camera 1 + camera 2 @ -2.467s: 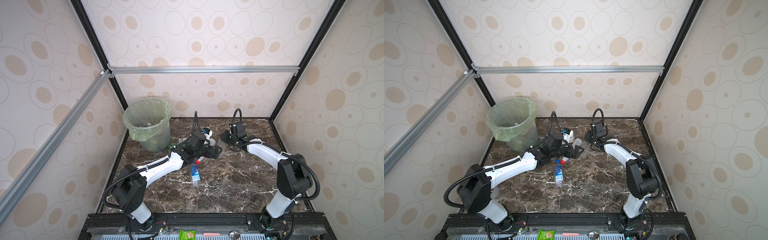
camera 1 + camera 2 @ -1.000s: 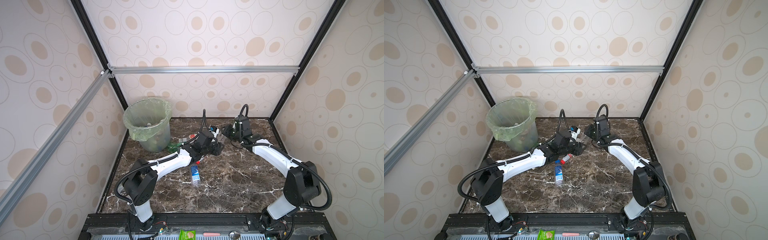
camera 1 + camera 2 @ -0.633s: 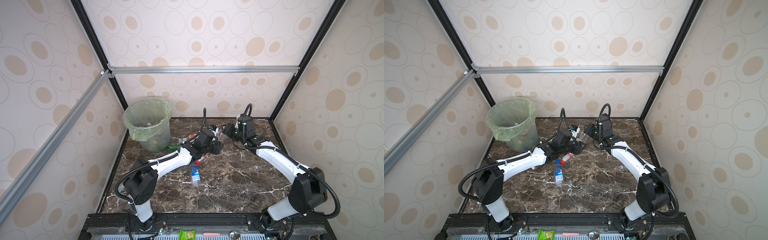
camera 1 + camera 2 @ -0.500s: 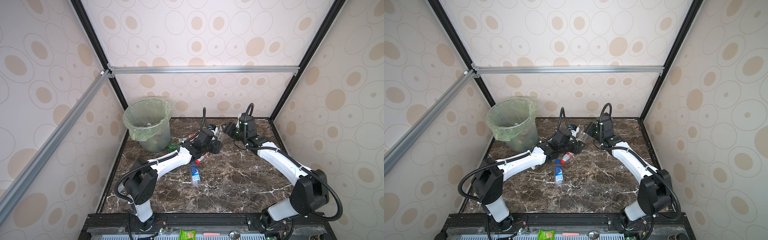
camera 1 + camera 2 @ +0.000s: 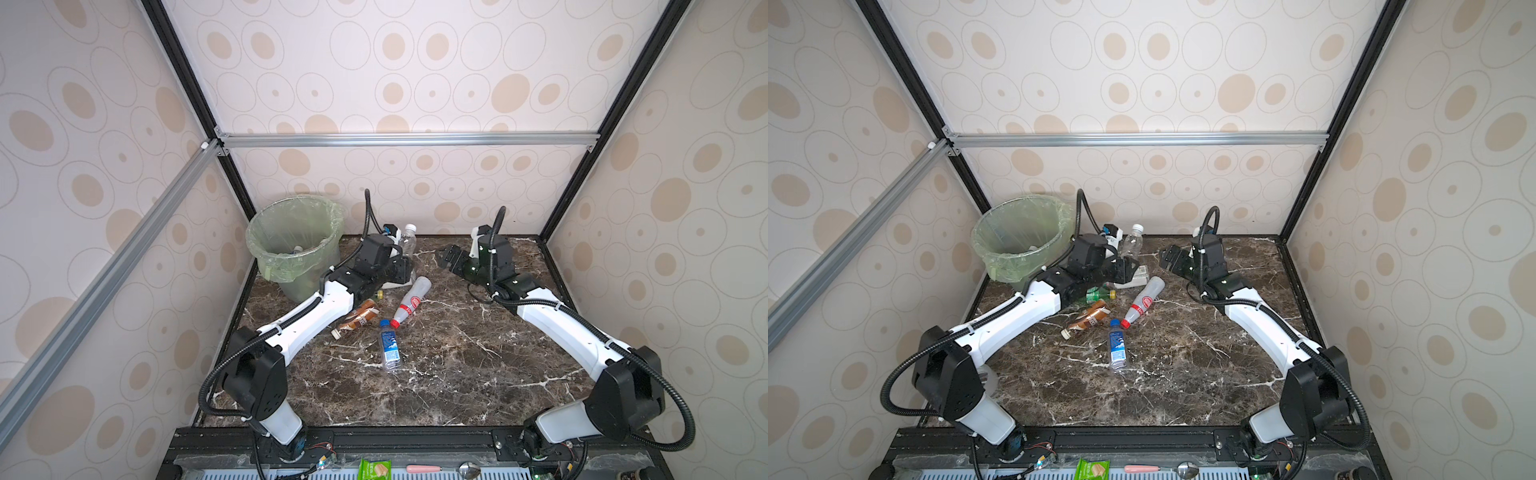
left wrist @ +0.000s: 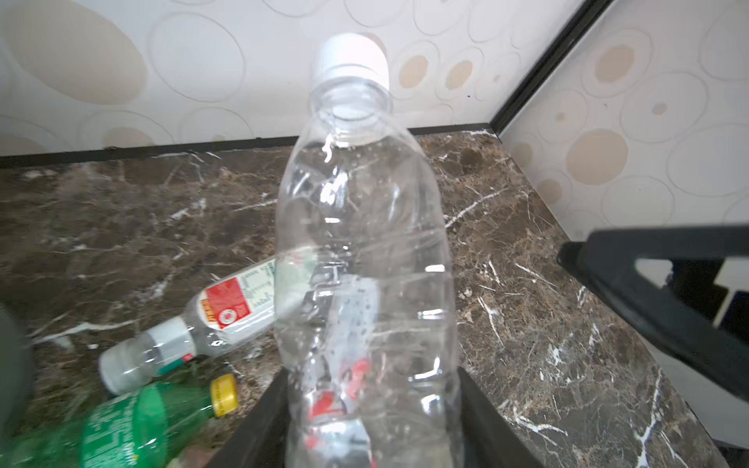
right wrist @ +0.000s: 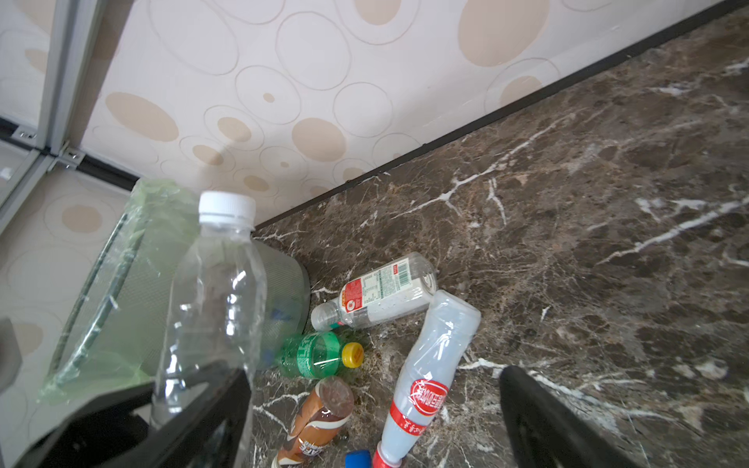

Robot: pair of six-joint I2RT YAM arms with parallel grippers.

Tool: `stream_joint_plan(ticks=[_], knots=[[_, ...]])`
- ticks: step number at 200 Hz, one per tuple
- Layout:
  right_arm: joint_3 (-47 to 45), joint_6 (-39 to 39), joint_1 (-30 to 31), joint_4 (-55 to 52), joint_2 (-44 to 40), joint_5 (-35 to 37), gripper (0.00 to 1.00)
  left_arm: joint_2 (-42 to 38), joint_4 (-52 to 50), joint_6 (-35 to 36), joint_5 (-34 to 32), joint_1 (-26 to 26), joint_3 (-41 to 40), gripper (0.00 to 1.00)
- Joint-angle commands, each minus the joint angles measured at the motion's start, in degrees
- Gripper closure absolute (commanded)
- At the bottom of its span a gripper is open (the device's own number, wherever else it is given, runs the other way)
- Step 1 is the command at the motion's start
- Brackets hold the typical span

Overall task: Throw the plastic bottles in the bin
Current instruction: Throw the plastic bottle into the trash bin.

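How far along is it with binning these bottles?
Done: at least one bottle lies in the bin. In hand: the left hand grips a clear white-capped bottle; the right hand is open, empty. Left on the table: blue-labelled bottle, red-capped bottle, brown bottle, green bottle, red-and-white-labelled bottle.

beige circle-patterned walls; dark marble floor; aluminium rails
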Motion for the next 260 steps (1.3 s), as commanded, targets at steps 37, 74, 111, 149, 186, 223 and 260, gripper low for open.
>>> stream_joint_plan(ticks=[37, 74, 111, 149, 186, 223, 260], knots=[[1.68, -13.53, 9.12, 10.47, -2.21, -6.49, 0.01, -5.51, -7.98, 6.34, -4.30, 6.95, 11.78, 0.42], [2.39, -17.24, 12.05, 13.88, -2.56, -9.58, 0.01, -7.72, -11.39, 9.30, -8.44, 11.31, 19.45, 0.41], [2.73, -20.42, 13.38, 14.84, -3.97, -10.56, 0.01, -8.90, -15.32, 12.88, -14.40, 14.07, 26.87, 0.40], [3.21, -21.44, 13.45, 12.77, -4.44, -7.86, 0.01, -11.17, -15.80, 15.43, -19.72, 15.88, 29.24, 0.39], [2.60, -20.08, 13.46, 12.68, -3.80, -7.35, 0.01, -12.01, -11.31, 12.93, -15.49, 22.08, 18.45, 0.37], [2.31, -20.13, 13.47, 10.90, -4.14, -6.57, 0.01, -5.14, -17.79, 7.45, -6.34, 28.16, 16.37, 0.18], [2.24, -20.61, 13.46, 9.87, -4.17, -5.71, 0.01, -11.41, -11.14, 5.54, -4.04, 28.16, 12.76, 0.01]])
